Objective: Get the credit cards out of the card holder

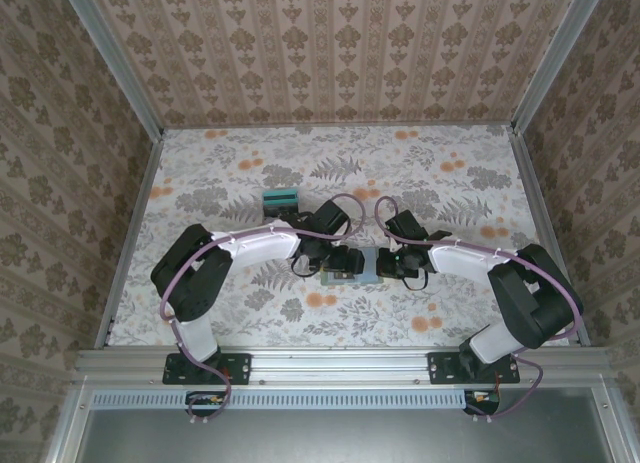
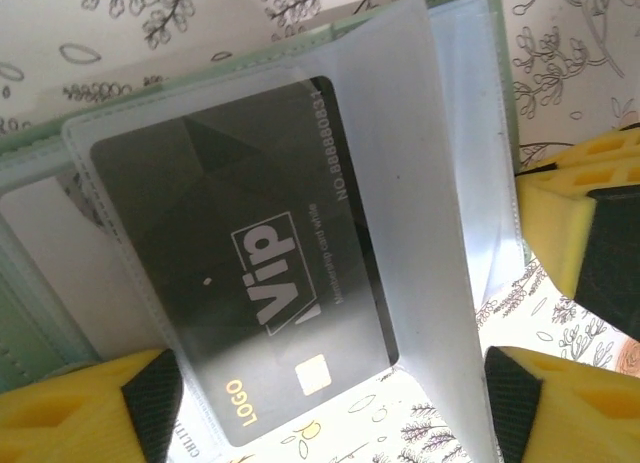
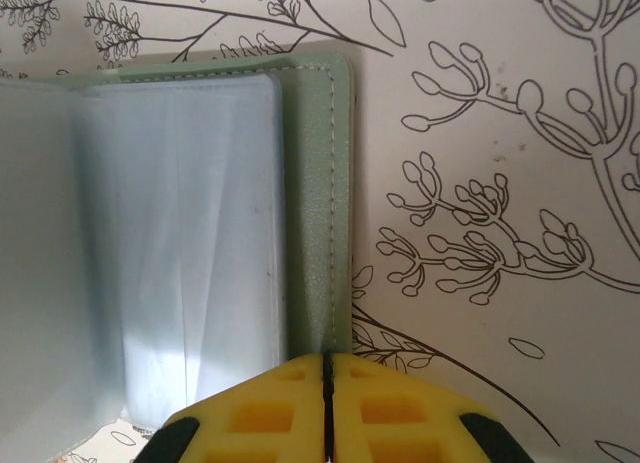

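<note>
The card holder (image 1: 360, 268) lies open on the flowered table between both grippers. In the left wrist view a dark credit card (image 2: 250, 273) marked "Vip" sits in a clear sleeve (image 2: 420, 183) of the holder, its lower end sticking out over the table. My left gripper (image 2: 330, 408) is open, one yellow finger on each side of that card end, neither touching it. My right gripper (image 3: 325, 368) is nearly shut, its tips resting on the holder's grey-green stitched edge (image 3: 318, 213) beside an empty blue-grey sleeve (image 3: 180, 233).
A teal-and-grey stack of cards (image 1: 280, 198) lies on the table behind the left arm. Patterned walls and metal rails (image 1: 130, 233) close in the table on three sides. Bare tablecloth stretches to the far side (image 1: 400, 163).
</note>
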`<action>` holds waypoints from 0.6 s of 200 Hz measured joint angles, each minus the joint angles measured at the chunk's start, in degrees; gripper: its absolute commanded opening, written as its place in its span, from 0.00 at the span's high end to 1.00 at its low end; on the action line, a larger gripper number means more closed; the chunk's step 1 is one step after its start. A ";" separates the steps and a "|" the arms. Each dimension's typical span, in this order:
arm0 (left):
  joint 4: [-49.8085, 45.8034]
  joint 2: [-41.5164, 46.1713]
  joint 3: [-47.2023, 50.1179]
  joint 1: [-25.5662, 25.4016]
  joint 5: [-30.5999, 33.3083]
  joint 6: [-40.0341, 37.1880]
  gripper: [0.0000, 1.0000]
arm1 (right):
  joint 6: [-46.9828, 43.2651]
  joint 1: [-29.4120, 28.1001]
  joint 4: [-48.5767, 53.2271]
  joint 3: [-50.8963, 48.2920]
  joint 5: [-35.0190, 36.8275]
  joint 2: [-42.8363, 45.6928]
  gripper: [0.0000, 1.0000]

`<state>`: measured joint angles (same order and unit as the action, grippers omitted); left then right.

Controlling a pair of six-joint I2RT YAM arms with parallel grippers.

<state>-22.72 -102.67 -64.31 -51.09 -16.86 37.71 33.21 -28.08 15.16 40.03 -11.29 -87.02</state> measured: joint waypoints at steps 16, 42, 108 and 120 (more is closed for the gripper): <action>-0.07 0.00 -0.55 -0.13 -0.15 -0.50 0.10 | 0.02 0.00 0.00 0.00 0.00 0.00 0.89; -0.50 0.04 -1.55 -0.39 -0.46 -0.94 0.09 | 0.04 0.00 -0.02 0.00 0.00 0.00 0.88; -2.40 2.08 -2.62 -0.57 -0.70 -1.55 0.08 | 0.17 -0.04 0.24 0.31 0.11 -0.11 0.75; -2.58 2.38 -2.47 -0.37 -0.68 -1.55 0.08 | 0.09 -0.13 0.59 0.70 0.48 -0.02 0.71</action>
<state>-25.30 -100.29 -66.78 -51.46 -17.54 36.16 33.30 -28.21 15.75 40.73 -10.81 -87.05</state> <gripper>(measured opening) 0.920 0.254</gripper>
